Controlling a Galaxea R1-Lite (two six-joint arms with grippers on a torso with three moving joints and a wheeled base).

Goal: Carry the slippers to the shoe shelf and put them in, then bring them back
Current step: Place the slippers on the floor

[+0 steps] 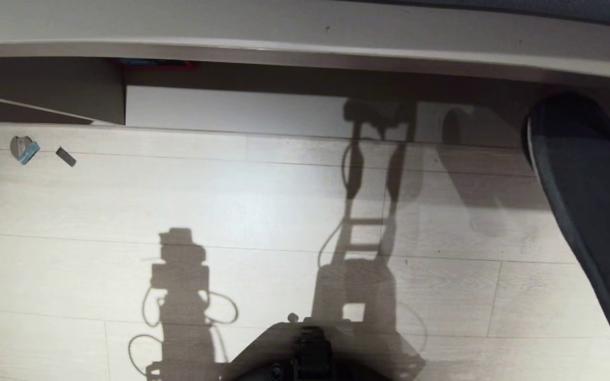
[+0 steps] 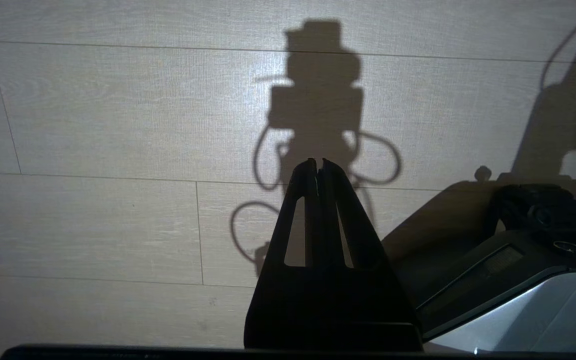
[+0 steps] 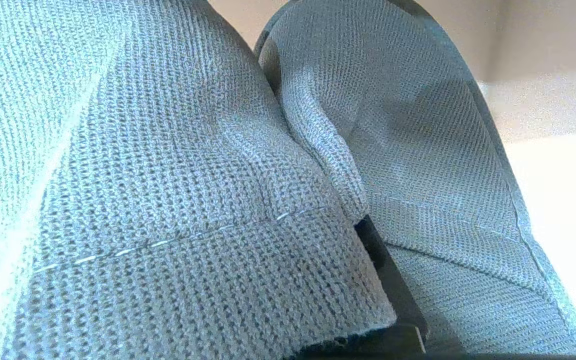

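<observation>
The slippers (image 3: 178, 165) fill the right wrist view as two light blue-grey knit shoes side by side, wide bands toward the camera. My right gripper (image 3: 368, 230) is shut on them; one black finger (image 3: 393, 285) shows between the two, the other is hidden under a band. In the head view one slipper (image 1: 585, 185) hangs long and dark at the right edge, in front of the shoe shelf (image 1: 231, 108), a low cubby with a pale base board and a vertical divider (image 1: 119, 95). My left gripper (image 2: 318, 162) is shut and holds nothing, parked over the floor beside the base.
The pale plank floor (image 1: 98, 201) lies between my base (image 1: 305, 354) and the shelf. A small blue-and-grey scrap (image 1: 24, 150) and a dark chip (image 1: 65, 156) lie on the floor at the left. A red and blue object (image 1: 154, 63) sits deep in the cubby.
</observation>
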